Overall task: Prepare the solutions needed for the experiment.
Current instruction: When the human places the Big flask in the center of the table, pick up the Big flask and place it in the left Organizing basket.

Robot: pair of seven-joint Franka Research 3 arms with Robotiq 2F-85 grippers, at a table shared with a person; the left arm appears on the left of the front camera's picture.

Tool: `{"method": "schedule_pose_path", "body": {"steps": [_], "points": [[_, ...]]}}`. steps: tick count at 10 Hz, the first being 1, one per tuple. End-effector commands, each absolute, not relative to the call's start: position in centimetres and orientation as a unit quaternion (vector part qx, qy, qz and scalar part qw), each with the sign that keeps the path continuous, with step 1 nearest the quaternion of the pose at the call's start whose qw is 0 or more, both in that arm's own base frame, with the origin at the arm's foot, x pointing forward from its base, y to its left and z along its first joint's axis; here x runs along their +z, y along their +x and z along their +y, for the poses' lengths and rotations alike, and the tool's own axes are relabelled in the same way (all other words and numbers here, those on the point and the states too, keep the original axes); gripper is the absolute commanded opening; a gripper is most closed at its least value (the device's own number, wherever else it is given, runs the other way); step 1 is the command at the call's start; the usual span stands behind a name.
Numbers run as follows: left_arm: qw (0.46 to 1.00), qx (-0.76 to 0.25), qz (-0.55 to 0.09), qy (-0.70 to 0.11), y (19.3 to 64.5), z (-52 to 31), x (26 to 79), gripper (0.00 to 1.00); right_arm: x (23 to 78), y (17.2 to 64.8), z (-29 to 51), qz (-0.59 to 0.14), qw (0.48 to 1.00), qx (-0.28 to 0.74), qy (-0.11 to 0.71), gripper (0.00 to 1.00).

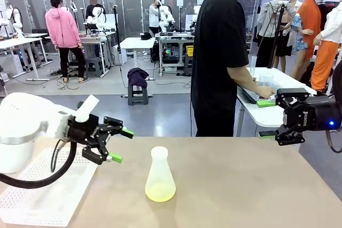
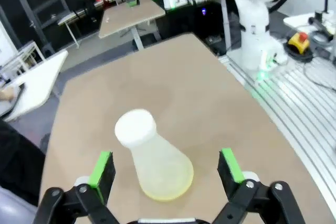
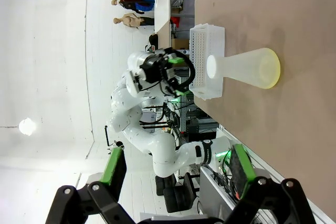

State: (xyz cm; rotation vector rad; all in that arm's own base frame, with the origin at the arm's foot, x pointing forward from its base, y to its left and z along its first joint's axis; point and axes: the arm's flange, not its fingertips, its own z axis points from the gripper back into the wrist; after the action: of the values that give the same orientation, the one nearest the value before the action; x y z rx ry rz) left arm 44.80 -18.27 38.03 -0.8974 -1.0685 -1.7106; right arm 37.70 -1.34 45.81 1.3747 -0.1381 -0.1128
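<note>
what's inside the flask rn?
A small amount of pale yellow-green liquid pools in the wide base of the frosted conical flask; above it the flask looks empty. The frosted wall blurs detail, so anything small in the liquid can't be ruled out.

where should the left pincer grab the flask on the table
Probably the narrow neck of the flask, approached from the robot's left side. It stands upright, the base flares wide, and the open left pincer already points toward it with bare table around.
</note>
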Motion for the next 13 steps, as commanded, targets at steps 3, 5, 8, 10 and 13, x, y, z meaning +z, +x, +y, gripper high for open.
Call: {"method": "schedule_pose_path", "body": {"steps": [3, 5, 8, 10, 13], "points": [[0.471, -0.697, -0.408, -0.354, 46.0, -18.5, 36.3, 1.00, 46.0, 37.8, -1.4, -0.063, 0.770, -0.049, 0.633, 1.00], [0.471, -0.697, -0.408, -0.354, 46.0, -18.5, 36.3, 1.00, 46.0, 37.8, -1.4, -0.063, 0.770, -0.049, 0.633, 1.00], [0.516, -0.693, -0.363, -0.348, 48.4, -20.9, 34.5, 1.00, 46.0, 37.8, -1.4, -0.063, 0.770, -0.049, 0.633, 1.00], [0.534, -0.689, -0.350, -0.343, 49.8, -22.6, 33.2, 1.00, 46.0, 37.8, -1.4, -0.063, 0.770, -0.049, 0.633, 1.00], [0.543, -0.662, -0.359, -0.371, 50.9, -23.0, 31.4, 1.00, 46.0, 37.8, -1.4, -0.063, 0.770, -0.049, 0.633, 1.00]]}}
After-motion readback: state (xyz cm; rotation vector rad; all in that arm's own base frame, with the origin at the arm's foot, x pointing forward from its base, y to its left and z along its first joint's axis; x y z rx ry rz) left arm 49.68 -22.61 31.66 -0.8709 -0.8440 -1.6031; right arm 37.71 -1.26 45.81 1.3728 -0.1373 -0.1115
